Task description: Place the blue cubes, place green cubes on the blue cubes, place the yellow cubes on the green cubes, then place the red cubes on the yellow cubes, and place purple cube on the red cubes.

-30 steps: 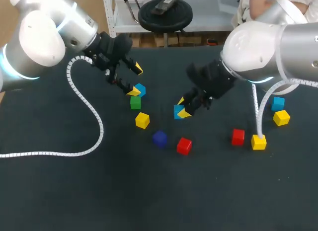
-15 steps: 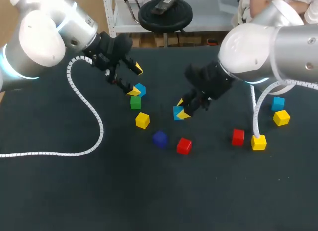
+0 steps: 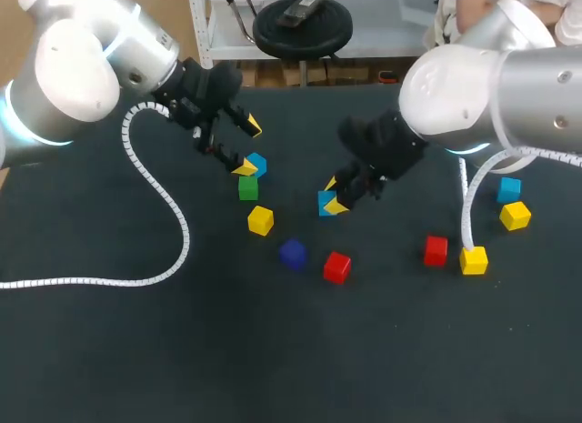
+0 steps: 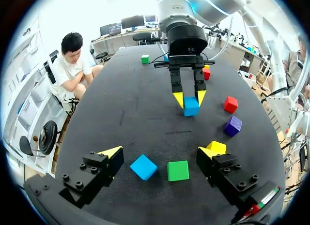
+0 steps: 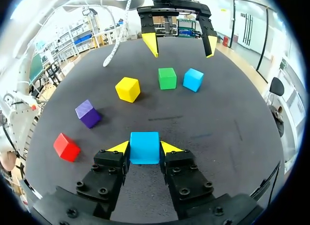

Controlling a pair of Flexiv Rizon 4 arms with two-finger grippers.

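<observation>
The right gripper [image 5: 144,147] is pinching a blue cube [image 5: 144,145] near the table's middle. The second blue cube [image 5: 193,80] is lying straight ahead, beside the green cube [image 5: 167,78], under the left gripper [image 3: 248,146], whose fingers are standing spread.

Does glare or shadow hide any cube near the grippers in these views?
Head view: even light, faint shadows on the table; the right gripper partly covers the held blue cube. Left wrist view: glare lies beyond the table only; the loose blue cube and green cube by the left gripper read plainly. Right wrist view: the held blue cube is evenly lit, no glare.
</observation>
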